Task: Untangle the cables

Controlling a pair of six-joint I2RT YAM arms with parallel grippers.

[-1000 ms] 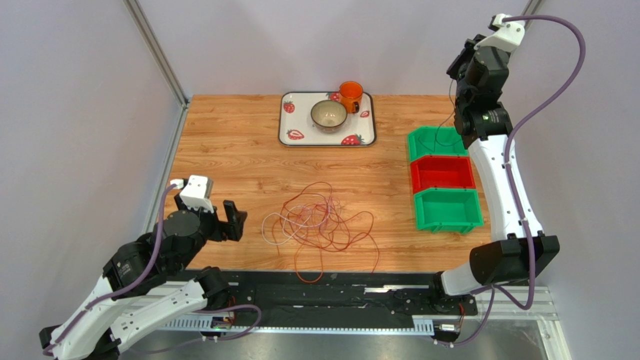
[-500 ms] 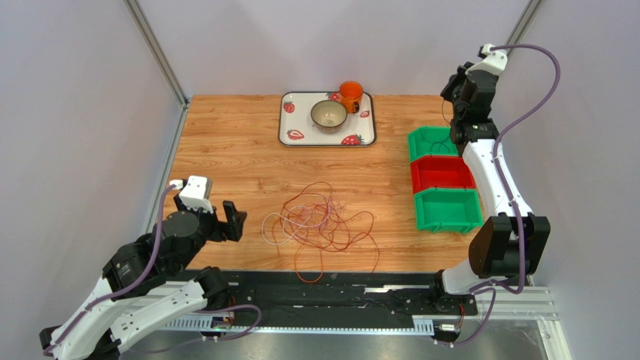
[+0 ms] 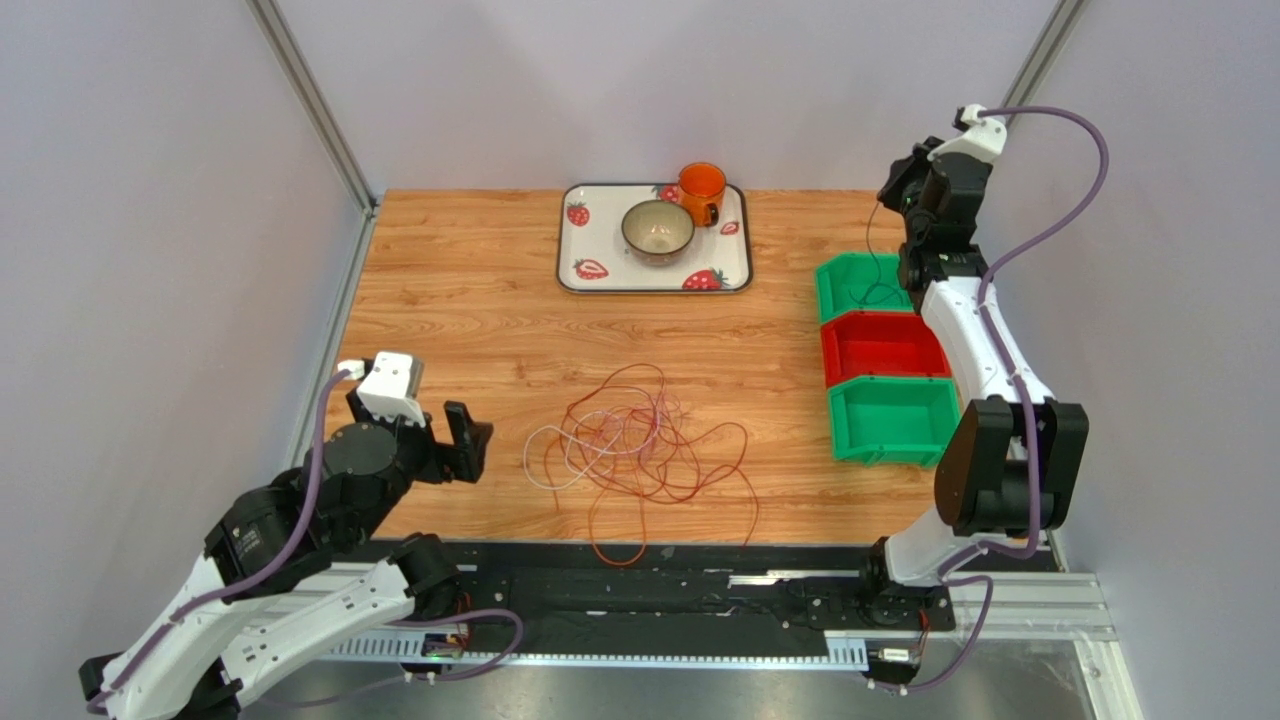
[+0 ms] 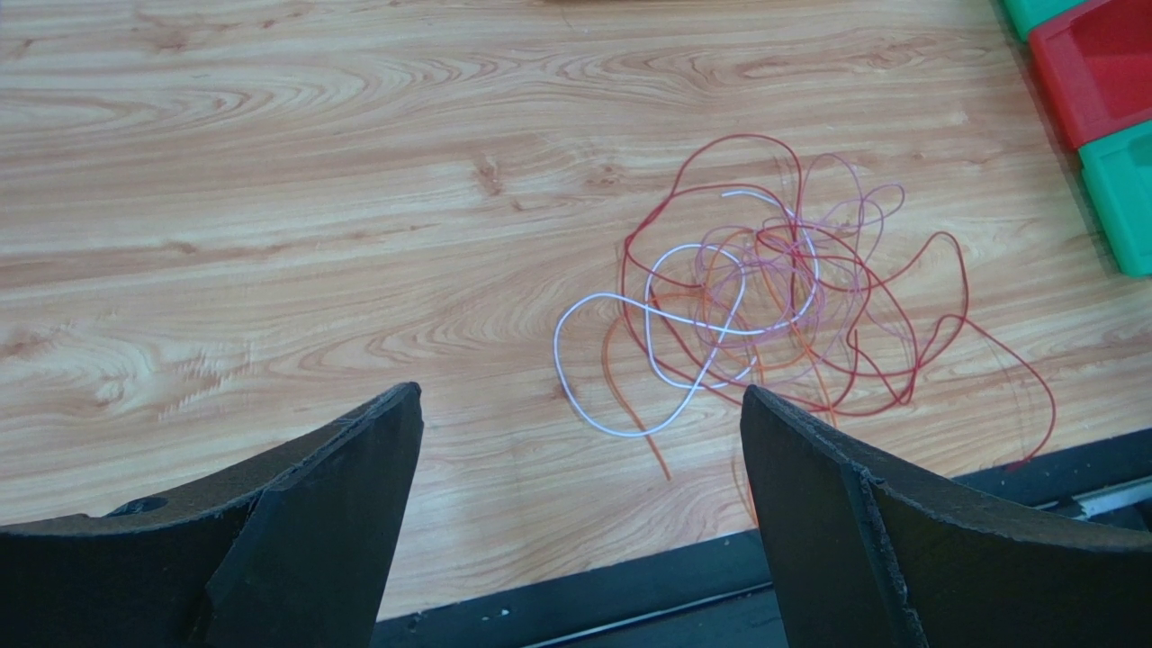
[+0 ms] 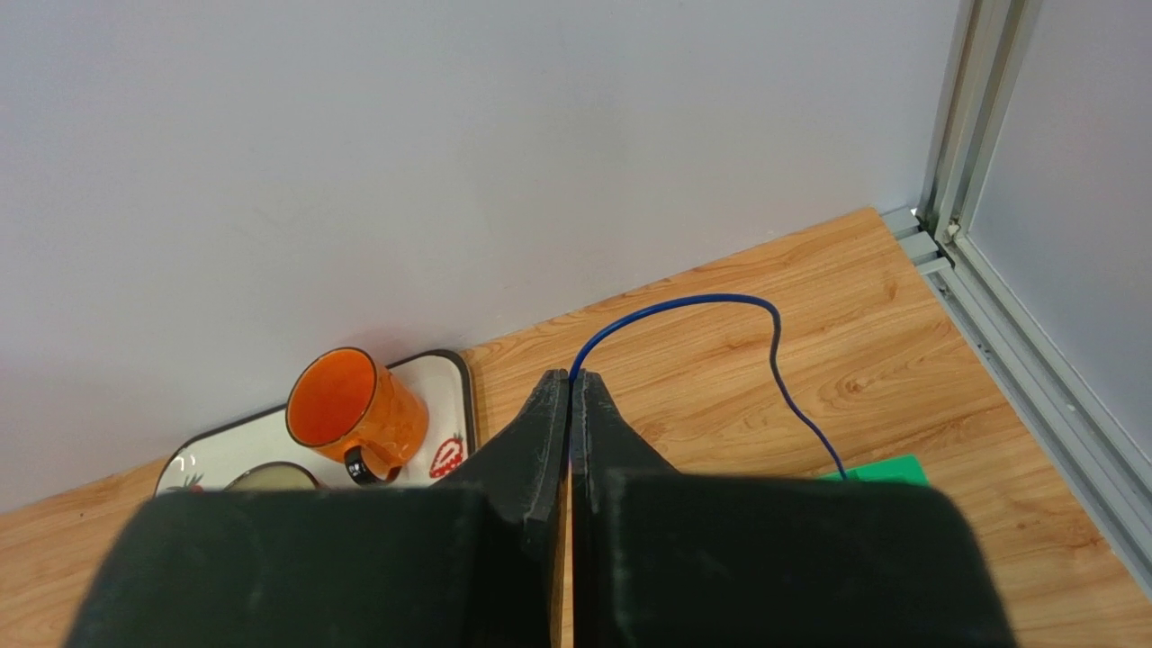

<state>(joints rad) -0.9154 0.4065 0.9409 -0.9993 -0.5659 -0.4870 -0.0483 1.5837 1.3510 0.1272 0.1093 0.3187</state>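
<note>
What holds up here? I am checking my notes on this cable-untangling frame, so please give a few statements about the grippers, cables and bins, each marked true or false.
1. The right gripper is shut on a blue cable. True.
2. The left gripper clamps the white cable. False: it is open and holds nothing; that cable lies loose on the table.
3. The tangle lies inside the red bin. False: it lies on the table, left of the bins.
4. The orange mug stands on the tray. True.
</note>
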